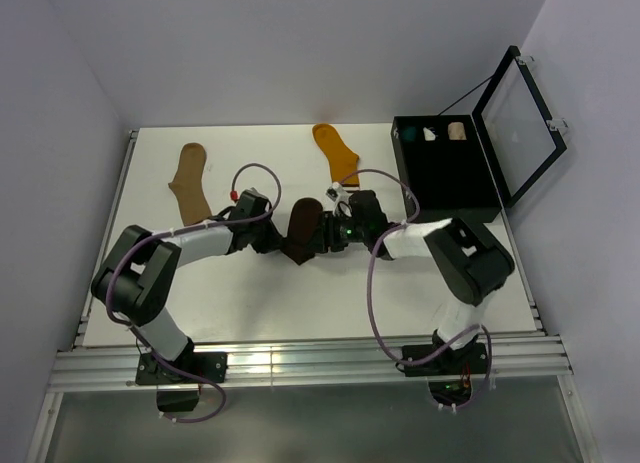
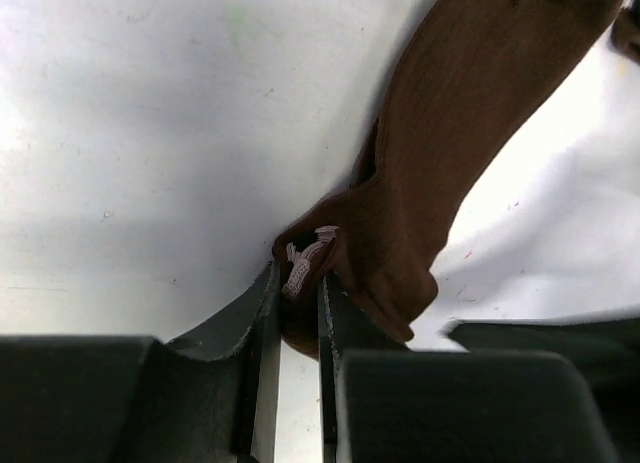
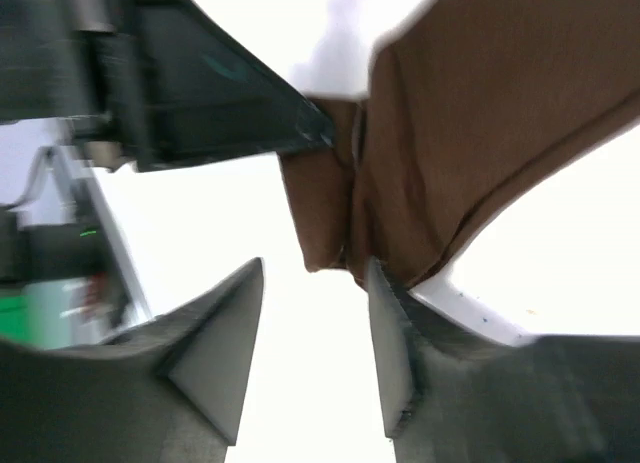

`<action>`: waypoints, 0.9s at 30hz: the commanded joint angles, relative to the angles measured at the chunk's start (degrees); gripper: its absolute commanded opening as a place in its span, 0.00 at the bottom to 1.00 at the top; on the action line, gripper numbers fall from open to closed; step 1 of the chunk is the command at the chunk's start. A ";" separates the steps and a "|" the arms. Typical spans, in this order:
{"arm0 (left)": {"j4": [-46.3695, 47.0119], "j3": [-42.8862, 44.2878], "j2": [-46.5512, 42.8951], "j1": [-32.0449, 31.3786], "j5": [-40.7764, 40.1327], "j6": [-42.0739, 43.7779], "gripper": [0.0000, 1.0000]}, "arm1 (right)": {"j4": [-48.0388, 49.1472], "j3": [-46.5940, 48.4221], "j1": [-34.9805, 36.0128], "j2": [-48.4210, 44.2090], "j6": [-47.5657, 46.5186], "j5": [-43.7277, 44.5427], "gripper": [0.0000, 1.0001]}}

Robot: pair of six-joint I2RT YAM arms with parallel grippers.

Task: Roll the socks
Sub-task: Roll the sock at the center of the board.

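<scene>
The dark brown sock (image 1: pixel 303 221) lies mid-table between both grippers. My left gripper (image 1: pixel 277 241) is shut on its brown end with a small pale mark, and the sock's body (image 2: pixel 460 123) stretches up and to the right. My right gripper (image 1: pixel 326 233) is open at the sock's other side. In the right wrist view (image 3: pixel 314 268) a folded edge of the sock (image 3: pixel 470 123) hangs at the fingertips and touches the right finger (image 3: pixel 392 323). The plain tan sock (image 1: pixel 189 183) lies flat at the back left. The mustard-orange sock (image 1: pixel 335 153) lies flat at the back centre.
A black case (image 1: pixel 470 198) with its lid open stands at the back right, holding small teal, white and cream bundles. The left gripper's dark finger (image 3: pixel 230 93) shows close by in the right wrist view. White walls enclose the table.
</scene>
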 commanded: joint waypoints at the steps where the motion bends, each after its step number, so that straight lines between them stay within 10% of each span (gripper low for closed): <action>1: -8.18 2.41 2.49 -0.12 -2.98 6.68 0.09 | -7.07 -0.81 3.86 -8.38 -12.03 14.84 0.55; 9: -11.18 6.02 5.65 -0.12 -2.11 10.30 0.09 | -8.66 0.06 19.75 -12.70 -25.58 43.66 0.61; 27: -11.44 6.37 6.10 -0.12 -0.35 10.47 0.10 | -5.59 6.13 29.71 0.66 -34.83 56.70 0.59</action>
